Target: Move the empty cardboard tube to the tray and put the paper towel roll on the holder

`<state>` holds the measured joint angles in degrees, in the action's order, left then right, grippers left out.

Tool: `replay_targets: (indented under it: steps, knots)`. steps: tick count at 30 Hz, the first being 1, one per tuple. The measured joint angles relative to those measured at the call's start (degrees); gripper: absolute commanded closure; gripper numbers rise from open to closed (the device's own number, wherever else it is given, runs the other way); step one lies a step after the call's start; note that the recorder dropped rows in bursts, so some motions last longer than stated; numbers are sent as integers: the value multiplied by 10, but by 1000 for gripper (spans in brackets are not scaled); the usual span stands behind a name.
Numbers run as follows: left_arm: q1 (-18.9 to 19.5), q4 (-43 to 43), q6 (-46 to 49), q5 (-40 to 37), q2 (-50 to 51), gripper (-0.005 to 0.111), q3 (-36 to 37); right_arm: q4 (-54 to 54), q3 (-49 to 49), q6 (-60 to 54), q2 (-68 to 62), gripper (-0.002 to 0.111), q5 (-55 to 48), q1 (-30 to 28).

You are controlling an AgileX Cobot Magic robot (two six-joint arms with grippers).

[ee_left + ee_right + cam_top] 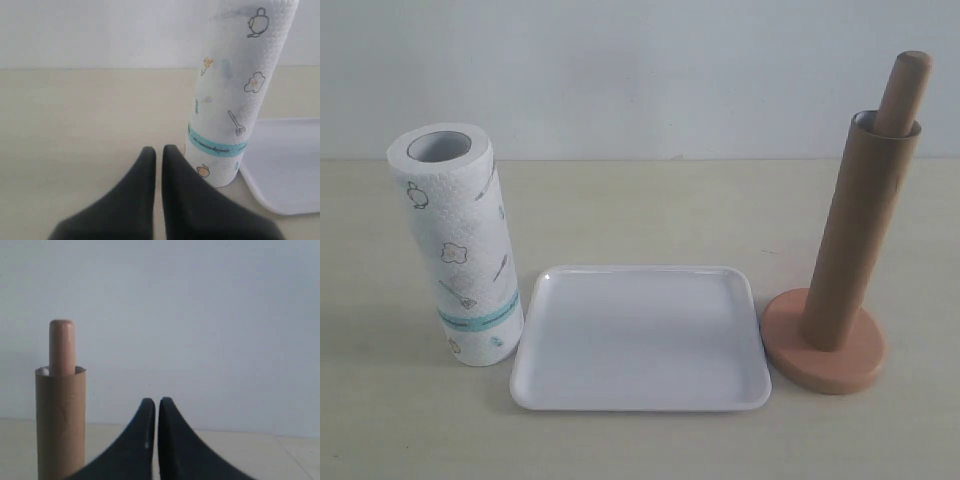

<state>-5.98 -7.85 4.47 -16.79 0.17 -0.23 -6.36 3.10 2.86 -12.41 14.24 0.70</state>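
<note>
The empty cardboard tube (pixel 860 230) is a plain brown hollow cylinder. It stands slipped over the holder (pixel 825 365), a light orange-tan wooden stand whose round disc base rests flat on the bench (pixel 650 205). The holder's slim dowel (pixel 905 88) pokes its rounded tip out of the tube's open top. In the exterior view tube and dowel both appear to lean toward 1 o'clock, and the tube's lower end meets the disc base. The tray (pixel 640 275), white, shallow and rectangular with rounded corners and a low rim, lies flat at the middle of the bench, with the holder just beside it at 3 o'clock. The paper towel roll (pixel 460 250) stands on end at the tray's 9 o'clock, its foot right beside the tray's left edge; whether they touch I cannot tell. It is thick, white and embossed, printed with small kitchen doodles, ringed by a teal band near its foot, and its hollow core shows at the top. The left pincer (pixel 158 150) has its 2 dark fingers drawn together with only a thin slit between them, gripping nothing, and its tips hang well above the bench, away from the roll. The right pincer (pixel 156 401) is likewise closed to a thin slit and holds nothing. It hangs apart from the tube, near the height of the tube's upper part.
</note>
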Motion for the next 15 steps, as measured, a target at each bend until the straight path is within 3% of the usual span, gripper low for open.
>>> replay_targets:
  steps: [9,15]
  knots:
    - [0,0,0,0,0,103,0,-285,13,208,-191,106,145,0]
    - [0,0,0,0,0,103,0,-324,13,277,-267,106,238,0]
